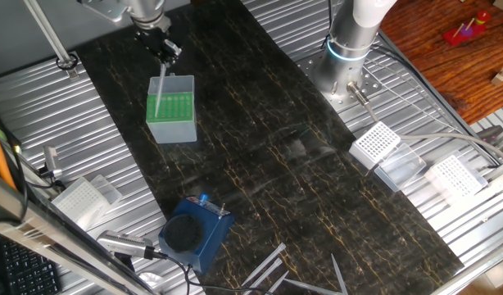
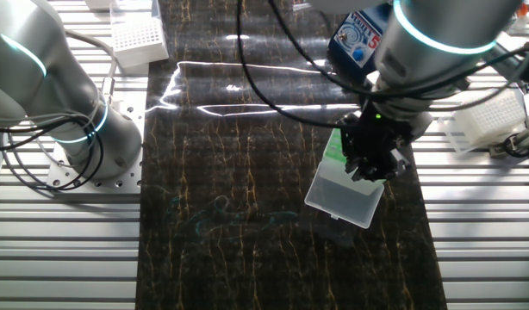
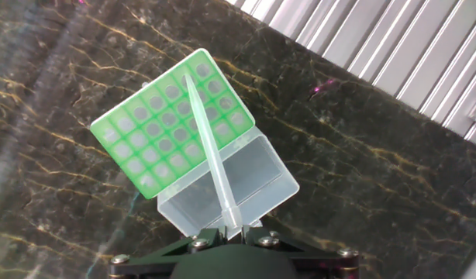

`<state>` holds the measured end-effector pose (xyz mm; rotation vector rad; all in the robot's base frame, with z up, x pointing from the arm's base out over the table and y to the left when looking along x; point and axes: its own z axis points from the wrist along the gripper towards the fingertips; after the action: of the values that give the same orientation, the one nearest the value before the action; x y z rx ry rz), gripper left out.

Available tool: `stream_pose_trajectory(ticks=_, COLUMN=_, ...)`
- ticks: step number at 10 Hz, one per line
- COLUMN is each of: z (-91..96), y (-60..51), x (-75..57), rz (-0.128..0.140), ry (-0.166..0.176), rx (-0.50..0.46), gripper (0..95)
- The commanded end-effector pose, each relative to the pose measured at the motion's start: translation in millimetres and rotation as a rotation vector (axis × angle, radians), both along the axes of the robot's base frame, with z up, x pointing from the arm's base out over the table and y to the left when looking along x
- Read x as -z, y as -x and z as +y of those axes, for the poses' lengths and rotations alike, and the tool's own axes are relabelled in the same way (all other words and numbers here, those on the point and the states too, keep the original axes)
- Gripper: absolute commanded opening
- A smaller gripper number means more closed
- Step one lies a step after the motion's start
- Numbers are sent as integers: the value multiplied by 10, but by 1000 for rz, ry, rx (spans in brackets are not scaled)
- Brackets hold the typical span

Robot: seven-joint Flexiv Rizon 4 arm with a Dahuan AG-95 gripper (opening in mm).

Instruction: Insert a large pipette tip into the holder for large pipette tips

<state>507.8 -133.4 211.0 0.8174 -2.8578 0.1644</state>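
Above the holder [image 3: 173, 118], gripper [image 3: 230, 229] grips the tip [image 3: 208, 151] by its wide end. Point sits over the green grid's far rows; can't tell if it's in a hole.

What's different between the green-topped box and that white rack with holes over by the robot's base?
The green-topped box stands on the dark mat, while the white rack sits off it on the ribbed metal. The box has a bright green grid over a clear body; the rack's top is plain white. The gripper hangs over the box, holding a pipette tip above its grid; nothing is over the rack. Both have tops full of holes.
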Motion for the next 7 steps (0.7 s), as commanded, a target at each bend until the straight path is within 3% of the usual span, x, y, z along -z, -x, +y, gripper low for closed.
stream_pose_trajectory(ticks=1, z=25, y=21, x=-35, rz=115, ry=0, rx=24, gripper=0)
stream_pose_trajectory(ticks=3, z=43, y=38, x=-59, rz=170, ry=-3, rx=47, gripper=0)
stream_pose_trajectory(ticks=4, z=53, y=48, x=-72, rz=180, ry=-3, rx=53, gripper=0)
stream_pose_trajectory(ticks=5, z=62, y=65, x=-90, rz=147, ry=-6, rx=60, gripper=0)
stream_pose_trajectory(ticks=6, z=73, y=82, x=-110, rz=42, ry=-18, rx=58, gripper=0)
stream_pose_trajectory(ticks=7, z=88, y=97, x=-129, rz=-91, ry=-44, rx=50, gripper=0)
